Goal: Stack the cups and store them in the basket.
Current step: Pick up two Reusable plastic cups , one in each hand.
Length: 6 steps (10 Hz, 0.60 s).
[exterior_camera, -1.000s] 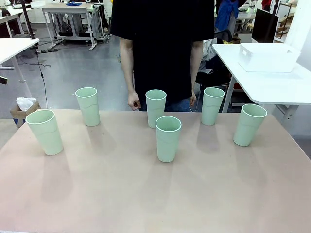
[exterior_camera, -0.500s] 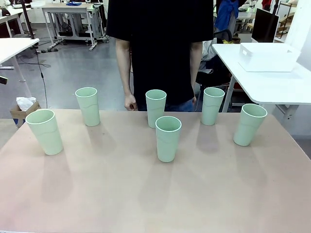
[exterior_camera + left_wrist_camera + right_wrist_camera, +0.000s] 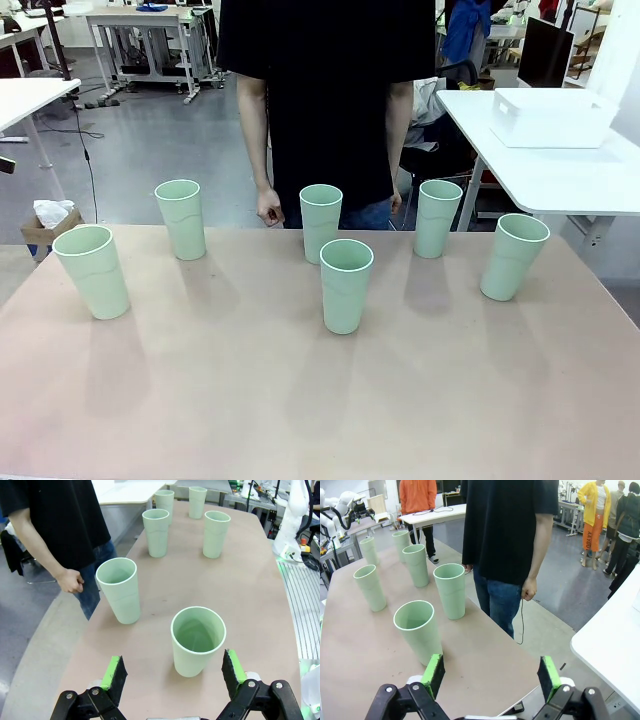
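Left gripper [image 3: 172, 666] hangs wide open and grips nothing. Just ahead of its green pads [image 3: 114, 672] an end cup [image 3: 198, 640] stands upright on the brown table [image 3: 250, 595]. Right gripper [image 3: 491, 670] is likewise spread and empty over the table's opposite end, with another cup [image 3: 419, 630] just beyond one finger. All six cups [image 3: 346, 285] stand upright, apart and unstacked: one in the middle nearer the robot, five in a loose arc behind it. A person [image 3: 325, 90] in a black shirt stands at the far edge, arms hanging. The basket [image 3: 553, 117] sits on a white side table [image 3: 560, 180] at far right, well apart from the cups.
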Motion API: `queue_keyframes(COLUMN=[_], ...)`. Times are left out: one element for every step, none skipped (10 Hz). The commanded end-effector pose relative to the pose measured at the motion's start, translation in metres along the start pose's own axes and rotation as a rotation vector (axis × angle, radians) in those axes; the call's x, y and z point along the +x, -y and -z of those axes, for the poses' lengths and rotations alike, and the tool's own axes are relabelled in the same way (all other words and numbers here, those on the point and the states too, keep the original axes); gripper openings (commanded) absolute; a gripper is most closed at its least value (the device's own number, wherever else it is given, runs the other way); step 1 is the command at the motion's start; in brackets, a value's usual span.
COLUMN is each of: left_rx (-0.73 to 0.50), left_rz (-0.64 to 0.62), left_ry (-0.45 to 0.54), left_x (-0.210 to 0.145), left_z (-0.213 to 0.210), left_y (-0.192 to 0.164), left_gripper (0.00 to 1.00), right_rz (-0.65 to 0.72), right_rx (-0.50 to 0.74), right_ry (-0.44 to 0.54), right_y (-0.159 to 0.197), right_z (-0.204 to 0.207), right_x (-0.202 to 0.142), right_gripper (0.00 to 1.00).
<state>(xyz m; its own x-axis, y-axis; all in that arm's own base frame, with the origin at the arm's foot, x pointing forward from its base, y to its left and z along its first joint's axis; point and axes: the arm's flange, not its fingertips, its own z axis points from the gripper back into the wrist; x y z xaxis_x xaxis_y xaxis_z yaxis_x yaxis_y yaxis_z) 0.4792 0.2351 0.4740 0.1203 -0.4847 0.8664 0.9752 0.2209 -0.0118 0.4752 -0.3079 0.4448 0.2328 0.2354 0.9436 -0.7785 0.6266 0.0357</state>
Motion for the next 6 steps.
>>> queue_keyframes(left_rx=[0.0, -0.042, -0.078, -0.105, -0.131, -0.144], left_rz=[0.0, 0.044, 0.074, 0.098, 0.113, 0.137], left_ry=[0.0, -0.021, -0.03, -0.032, -0.038, -0.044], left_x=[0.0, 0.002, -0.002, -0.009, -0.015, -0.024], left_z=[0.0, -0.001, 0.009, 0.02, 0.029, 0.034], left_y=[0.0, -0.009, -0.014, -0.016, -0.021, -0.026], left_gripper=[1.0, 1.0, 1.0, 1.0, 1.0, 1.0], right_rz=[0.0, -0.051, -0.094, -0.129, -0.139, -0.144], right_rx=[0.0, 0.092, 0.189, 0.238, 0.306, 0.376], right_ry=[0.0, -0.045, -0.048, -0.036, -0.033, -0.036], right_y=[0.0, 0.006, 0.009, 0.014, 0.019, 0.023], right_z=[0.0, 0.022, 0.041, 0.055, 0.07, 0.085], right_x=[0.0, 0.013, 0.017, 0.017, 0.013, 0.006], right_gripper=[1.0, 1.0, 1.0, 1.0, 1.0, 1.0])
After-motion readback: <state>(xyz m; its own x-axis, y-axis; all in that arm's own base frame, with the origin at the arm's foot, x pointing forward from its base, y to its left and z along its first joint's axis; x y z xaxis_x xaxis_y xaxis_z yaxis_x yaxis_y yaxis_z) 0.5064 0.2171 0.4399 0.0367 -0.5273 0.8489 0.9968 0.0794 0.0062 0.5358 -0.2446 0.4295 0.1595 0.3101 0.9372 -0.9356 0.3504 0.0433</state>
